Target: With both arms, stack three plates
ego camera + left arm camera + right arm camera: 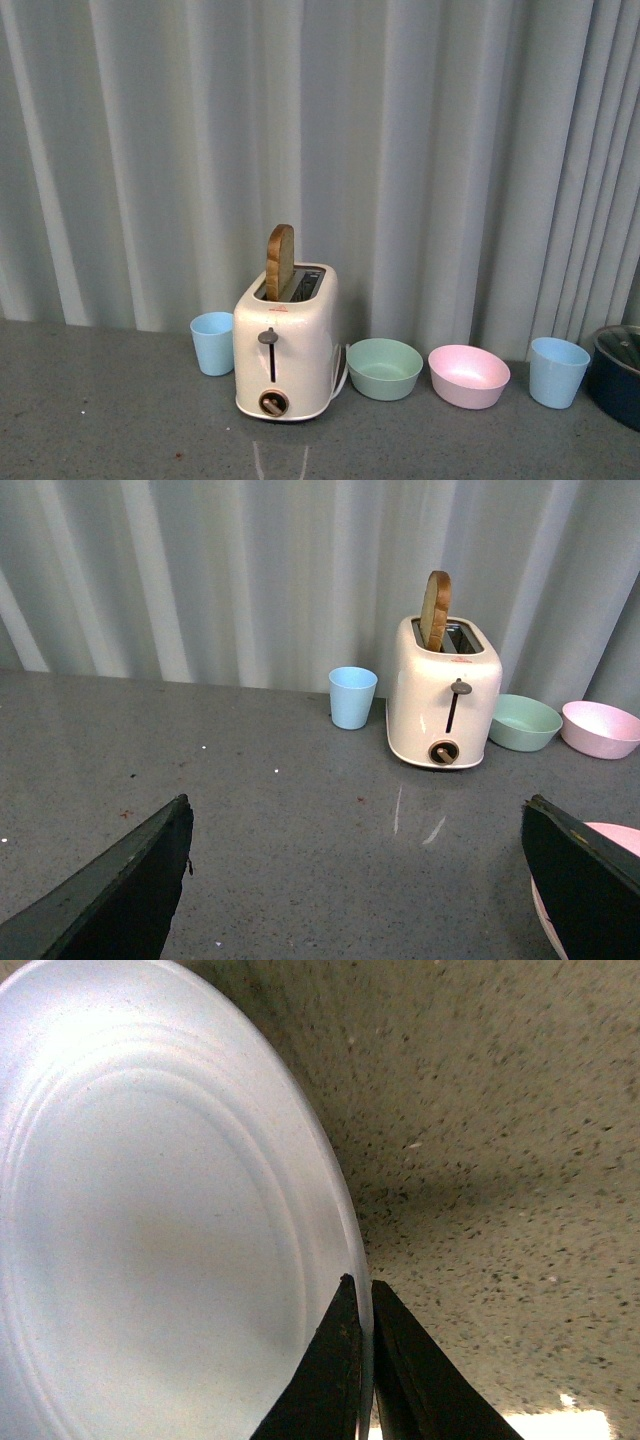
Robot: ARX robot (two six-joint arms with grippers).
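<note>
Right gripper is pinched almost shut on the rim of the light blue plate, with a finger on either face of the edge. Whether the plate is clear of the grey table cannot be told. Left gripper hangs wide open and empty, the pink plate just beside one finger and the toaster well beyond. Best now is a firm pinch, a level lift so the plate does not droop, and a centred set-down before letting go.
</note>
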